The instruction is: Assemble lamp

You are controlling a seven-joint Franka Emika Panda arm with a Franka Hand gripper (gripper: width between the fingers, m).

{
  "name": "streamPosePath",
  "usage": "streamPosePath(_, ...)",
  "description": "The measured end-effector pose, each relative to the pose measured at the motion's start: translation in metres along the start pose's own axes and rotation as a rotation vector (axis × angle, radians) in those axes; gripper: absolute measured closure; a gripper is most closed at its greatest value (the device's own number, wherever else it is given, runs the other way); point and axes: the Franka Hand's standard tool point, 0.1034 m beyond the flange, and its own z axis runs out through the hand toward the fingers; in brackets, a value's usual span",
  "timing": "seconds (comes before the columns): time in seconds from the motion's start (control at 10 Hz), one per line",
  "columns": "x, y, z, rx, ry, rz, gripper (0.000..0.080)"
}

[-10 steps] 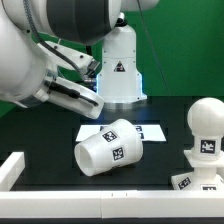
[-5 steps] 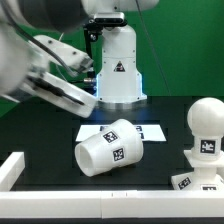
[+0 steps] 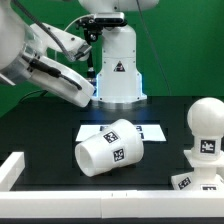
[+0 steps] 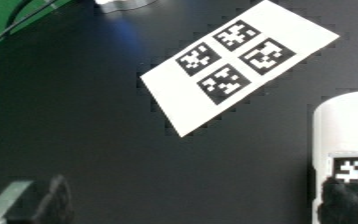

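Exterior view: large white robot arm [image 3: 40,55] fills that view's upper left, hanging above the black table [image 3: 40,135], well clear of every part. White tapered hollow plastic shade [image 3: 108,147] lies on its side mid-table, open end toward the view's left, square tag facing the camera. It overlaps the near part of the thin flat white marker board [image 3: 140,130], which lies flat just behind it. White round-headed plastic bulb [image 3: 205,128] stands upright at the view's right edge, tag on its lower body, well apart from the shade. Flat white tagged piece, probably the lamp base [image 3: 190,182], sits under the bulb at the lower right, partly cut off by the frame edge. White rail [image 3: 12,168] borders the table at the lower left.

Wrist view: marker board [image 4: 229,70] with its four tags lies diagonally on the black surface; a white tagged part [image 4: 350,135] sits just beside it, identity unclear. Gripper [image 4: 185,195] fingers [image 4: 34,195] sit at opposite frame edges, spread wide, nothing between them.
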Motion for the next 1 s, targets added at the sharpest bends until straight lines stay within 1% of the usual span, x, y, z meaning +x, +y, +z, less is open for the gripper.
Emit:
streamPosePath(0.2,0.000,0.000,0.000,0.004,-0.001,0.003,0.0100)
streamPosePath(0.3,0.001,-0.007,-0.008,0.088,-0.014,0.046,0.0100)
streamPosePath(0.4,0.007,-0.009,-0.021,0.125,0.039,0.038,0.0100)
streamPosePath(0.5,0.007,-0.016,-0.030,0.153,0.099,0.040,0.0100)
streamPosePath(0.6,0.014,-0.021,-0.037,0.171,0.155,0.037,0.0100)
streamPosePath(0.7,0.017,-0.026,-0.044,0.164,0.216,0.020,0.0100)
streamPosePath(0.8,0.009,-0.029,-0.046,0.134,0.232,0.008,0.0100)
streamPosePath(1.0,0.010,-0.028,-0.043,0.135,0.226,0.011,0.0100)
